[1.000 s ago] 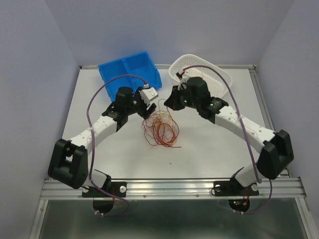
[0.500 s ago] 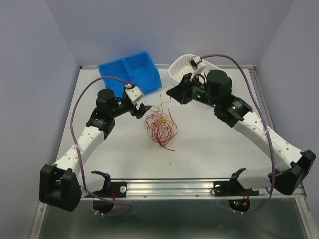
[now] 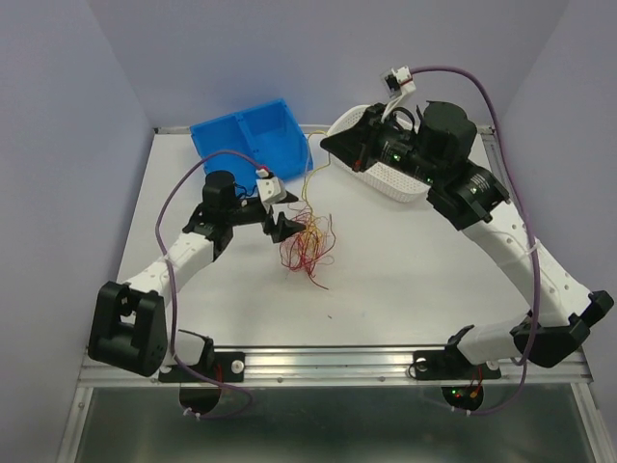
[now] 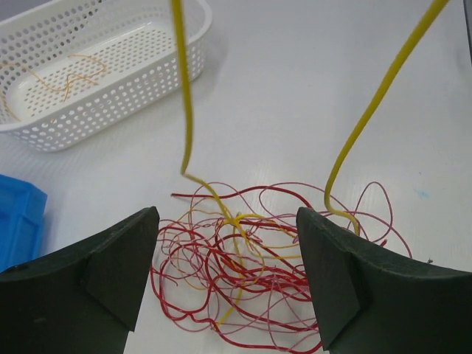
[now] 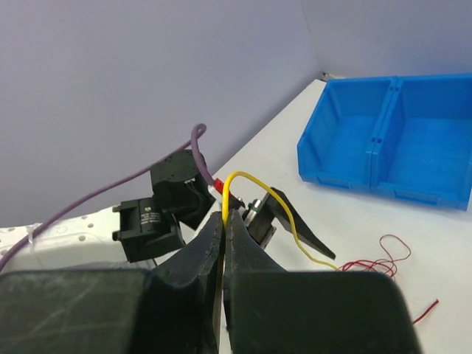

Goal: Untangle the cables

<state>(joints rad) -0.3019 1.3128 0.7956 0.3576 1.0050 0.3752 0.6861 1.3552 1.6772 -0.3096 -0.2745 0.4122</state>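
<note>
The right pincer is clenched on 1 yellow cable, pinching it between the very tips and holding it high beside the near-left rim of the white basket. Lifted this way, the cable hangs in 2 strands that run down into the tangle, which looks meant to draw this 1 wire out of the heap while the rest stays down.

The tangle of red and yellow cables lies on the tabletop, to the left of the basket and nearer the arm bases than it is. The left pincer hovers just over it on the side away from the basket, released and spread wide. From its wrist camera the heap sits directly between and just beyond the 2 fingers, not touching them. That pose reads as readiness to pin the red loops down. A few thin orange wires already lie inside the basket.
</note>
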